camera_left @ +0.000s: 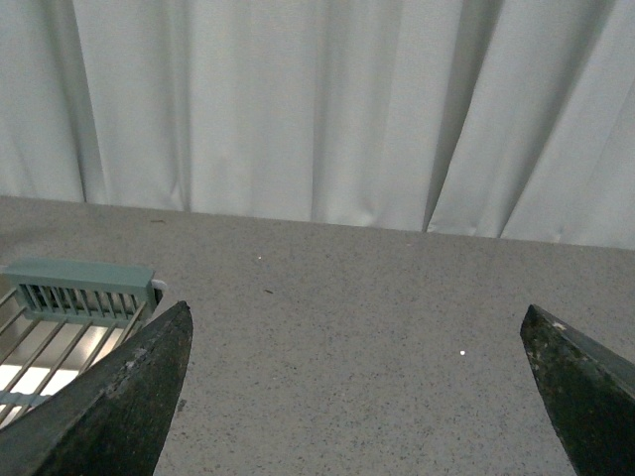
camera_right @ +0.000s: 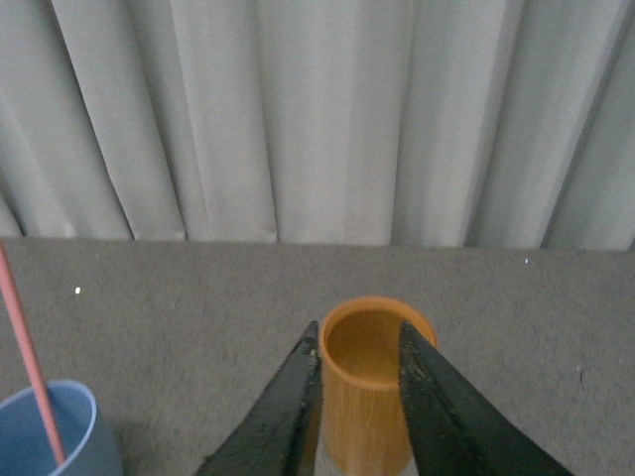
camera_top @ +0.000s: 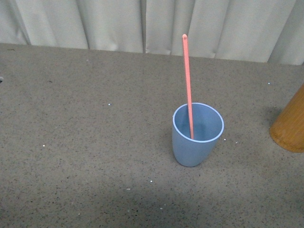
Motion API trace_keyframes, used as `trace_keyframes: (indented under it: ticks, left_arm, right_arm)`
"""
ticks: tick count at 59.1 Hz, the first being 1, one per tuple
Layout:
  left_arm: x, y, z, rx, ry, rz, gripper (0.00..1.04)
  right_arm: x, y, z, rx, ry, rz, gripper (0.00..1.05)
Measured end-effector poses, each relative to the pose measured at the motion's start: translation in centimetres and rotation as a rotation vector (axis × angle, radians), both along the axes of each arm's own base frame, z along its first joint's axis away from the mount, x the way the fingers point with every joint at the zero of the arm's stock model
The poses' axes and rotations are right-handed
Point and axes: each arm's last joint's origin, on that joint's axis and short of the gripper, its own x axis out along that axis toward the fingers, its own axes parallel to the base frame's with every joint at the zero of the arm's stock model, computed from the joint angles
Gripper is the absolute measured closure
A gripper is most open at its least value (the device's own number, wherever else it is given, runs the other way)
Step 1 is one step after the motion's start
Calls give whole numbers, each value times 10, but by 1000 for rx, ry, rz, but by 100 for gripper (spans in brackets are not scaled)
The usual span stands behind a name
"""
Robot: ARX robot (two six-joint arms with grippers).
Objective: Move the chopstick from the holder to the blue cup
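Observation:
A salmon-pink chopstick (camera_top: 188, 85) stands in the blue cup (camera_top: 195, 142) at the middle of the table, leaning against the cup's rim; the cup (camera_right: 50, 436) and stick (camera_right: 28, 362) also show in the right wrist view. The orange-brown holder (camera_top: 290, 124) stands cut off at the right edge. In the right wrist view the holder (camera_right: 369, 382) looks empty, and my right gripper (camera_right: 359, 332) is nearly closed, its dark fingers framing the holder's rim from nearer the camera. My left gripper (camera_left: 357, 315) is wide open over bare table. Neither arm shows in the front view.
A pale curtain (camera_top: 152, 23) hangs along the table's far edge. A light green slatted rack (camera_left: 69, 297) lies on the table beside the left gripper. The grey speckled tabletop (camera_top: 85, 142) stretches left of the cup.

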Motion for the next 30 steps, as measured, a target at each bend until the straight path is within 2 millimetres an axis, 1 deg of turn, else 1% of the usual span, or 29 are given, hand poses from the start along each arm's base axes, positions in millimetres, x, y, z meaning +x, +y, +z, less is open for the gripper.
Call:
trace_keyframes:
  ticks: [1,3,4,6,10,21,30]
  left_arm:
    - [0,0,0,0,0,0,7]
    - [0,0,0,0,0,0,7]
    - [0,0,0,0,0,0,7]
    - [0,0,0,0,0,0,7]
    - [0,0,0,0,0,0,7]
    - [0,0,0,0,0,0,7]
    - [0,0,0,0,0,0,7]
  right_arm:
    - [-1,0,1,0,-3,0,91]
    - [-6,0,3,-1,-22,0,98]
    - [-10,0,5,-4,-32,1,104]
    - [-14,0,7,-7,-53,1,104]
    - [-15,0,8,-7,-66,1,104]
    - [-18,0,6,-7,-50,0,104]
    - [-31,0,3,-8,-31,3,104]
